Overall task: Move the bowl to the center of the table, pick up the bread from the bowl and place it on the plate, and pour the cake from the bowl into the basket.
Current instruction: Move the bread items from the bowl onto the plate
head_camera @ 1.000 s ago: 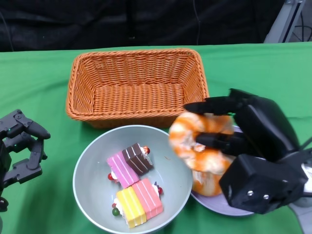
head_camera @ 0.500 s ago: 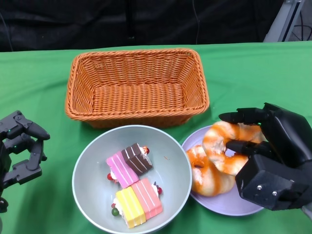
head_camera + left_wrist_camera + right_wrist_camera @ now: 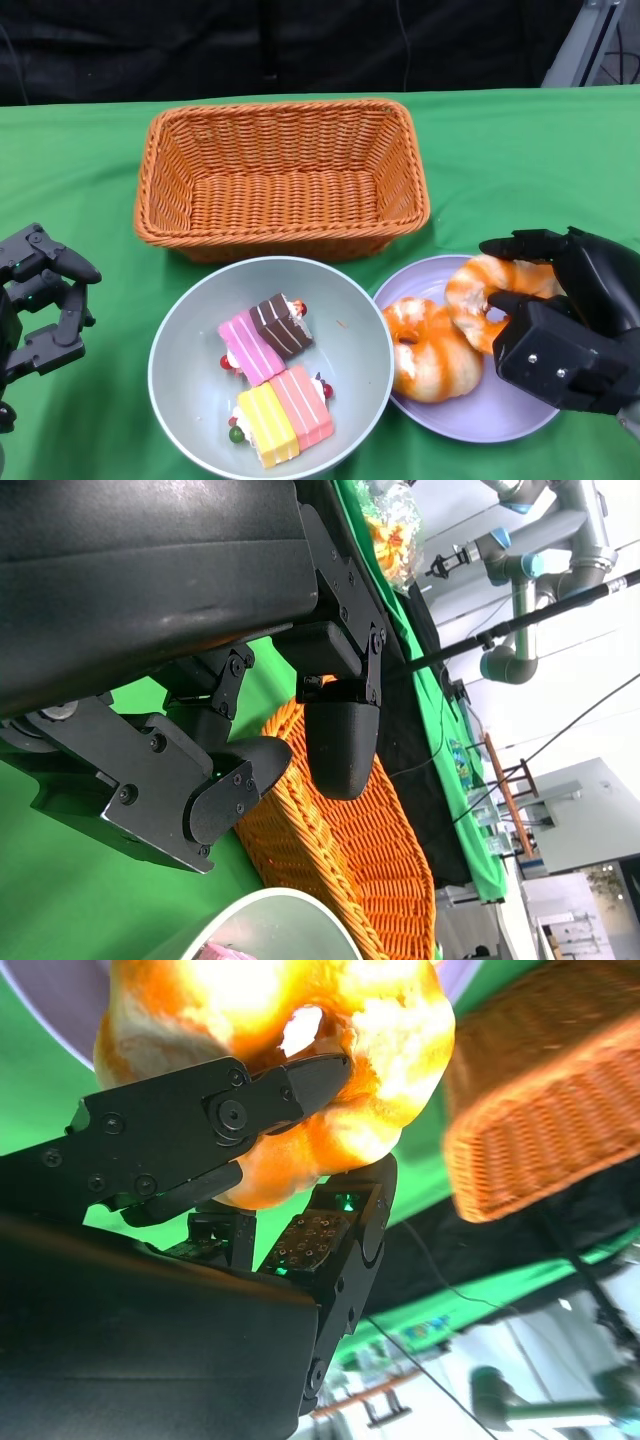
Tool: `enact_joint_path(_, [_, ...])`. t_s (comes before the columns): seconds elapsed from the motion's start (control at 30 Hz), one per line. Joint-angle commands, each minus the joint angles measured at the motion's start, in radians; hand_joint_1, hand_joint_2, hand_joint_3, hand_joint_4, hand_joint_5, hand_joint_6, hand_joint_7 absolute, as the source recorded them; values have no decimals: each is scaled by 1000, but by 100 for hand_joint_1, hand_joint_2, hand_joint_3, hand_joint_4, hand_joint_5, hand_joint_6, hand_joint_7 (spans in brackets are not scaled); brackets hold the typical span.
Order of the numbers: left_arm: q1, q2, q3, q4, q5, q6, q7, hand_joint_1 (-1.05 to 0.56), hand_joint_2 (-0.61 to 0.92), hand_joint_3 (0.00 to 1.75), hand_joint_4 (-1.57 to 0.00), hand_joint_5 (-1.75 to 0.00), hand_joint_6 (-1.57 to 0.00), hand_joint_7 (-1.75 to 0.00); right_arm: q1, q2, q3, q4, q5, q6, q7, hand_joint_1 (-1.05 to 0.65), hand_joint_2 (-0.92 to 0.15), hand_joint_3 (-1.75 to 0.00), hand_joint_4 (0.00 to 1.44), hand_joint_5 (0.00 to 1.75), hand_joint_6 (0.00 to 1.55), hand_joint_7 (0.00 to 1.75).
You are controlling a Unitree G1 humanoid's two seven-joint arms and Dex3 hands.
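Two hands framed a green table [image 3: 80, 150], which filled the head view below a black backdrop. Largest on it was the orange wicker basket [image 3: 282, 180], sitting toward the far side with nothing inside. Just in front of the basket sat the grey bowl [image 3: 190, 350], holding the cake [image 3: 275, 375] in pieces: a pink and a brown slice together, and a yellow-and-pink slice nearer the robot. Beside the bowl, on the robot's right and touching its rim or nearly so, lay the lilac plate [image 3: 480, 415]. One orange-glazed bread ring rested on the plate by the bowl. The right hand [image 3: 560, 315] held a second ring, the bread [image 3: 480, 290], over the plate's far side, black fingers [image 3: 250, 1110] clamped across it, one tip reaching into its hole in the right wrist view. The left hand [image 3: 40, 300] hovered over the cloth well left of the bowl, fingers loosely curled and apart, holding nothing.
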Motion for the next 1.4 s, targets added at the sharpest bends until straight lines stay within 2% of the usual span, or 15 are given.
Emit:
enact_joint_path(0.03, [-3,18,8,2,-7,-3,2,0,57,113,-74,-174,-71,-144,-45,-11,-5,71,21,0,-15,-20,-92,-4,63,124,103,28])
enact_joint_path(0.13, [-4,19,9,7,-12,-5,-5,1,58,113,-73,-174,-70,-145,-61,-10,2,112,24,11,-14,-20,-92,-4,62,126,103,26])
enact_joint_path(0.2, [-4,20,10,9,-20,-4,-13,0,59,112,-73,-174,-70,-144,-69,-10,9,138,24,14,-17,-21,-92,-3,68,106,103,19])
enact_joint_path(0.3, [-4,19,10,10,-19,-7,-14,0,59,111,-73,-174,-70,-144,-75,-13,17,162,25,4,-24,-20,-92,-1,72,97,105,14])
enact_joint_path(0.43, [-5,19,8,12,-18,-12,-12,0,59,111,-73,-175,-70,-144,-78,-15,22,180,30,-13,-26,-19,-92,0,69,109,108,10])
enact_joint_path(0.63, [-4,15,7,13,-16,-15,-7,-1,58,111,-74,-175,-71,-144,-79,-16,30,178,40,14,23,-19,-92,-2,66,108,106,6])
enact_joint_path(0.73, [-3,14,6,10,-14,-13,-3,-2,56,113,-75,-174,-71,-145,-78,-17,35,170,45,36,50,-18,-92,-4,67,102,104,4])
enact_joint_path(0.77, [-2,14,6,8,-14,-9,-2,-2,56,114,-74,-174,-71,-144,-78,-17,37,165,44,46,56,-19,-92,-4,68,88,102,2])
enact_joint_path(0.83, [-1,15,5,6,-11,-9,0,-2,56,114,-74,-174,-71,-144,-74,-18,41,150,39,71,69,-20,-92,-4,69,80,101,1])
enact_joint_path(0.87, [0,16,4,6,-9,-11,0,-2,56,114,-74,-174,-71,-144,-72,-19,44,142,36,83,74,-22,-92,-5,71,57,88,1])
enact_joint_path(0.97, [0,18,5,9,-11,-16,-4,-1,57,113,-74,-173,-71,-143,-60,-27,60,102,16,118,82,-23,-92,-4,69,28,64,0])
enact_joint_path(1.03, [-1,19,6,10,-14,-16,-7,-1,58,112,-74,-173,-71,-143,-54,-31,68,79,8,142,96,-23,-92,-3,66,24,56,0])
enact_joint_path(1.13, [2,18,5,3,-12,-10,-2,-2,58,111,-75,-173,-71,-142,-44,-36,81,36,-4,185,126,-26,-92,-3,48,12,38,0])
enact_joint_path(1.27, [5,17,7,-4,-18,2,-4,-2,59,110,-74,-172,-72,-141,-28,-33,85,-10,-4,226,146,-26,-92,-2,39,6,30,0])
enact_joint_path(1.4, [1,20,7,4,-22,-5,-13,-1,59,110,-75,-173,-72,-141,-17,-31,89,-45,-11,251,138,-26,-92,-4,35,4,27,0])
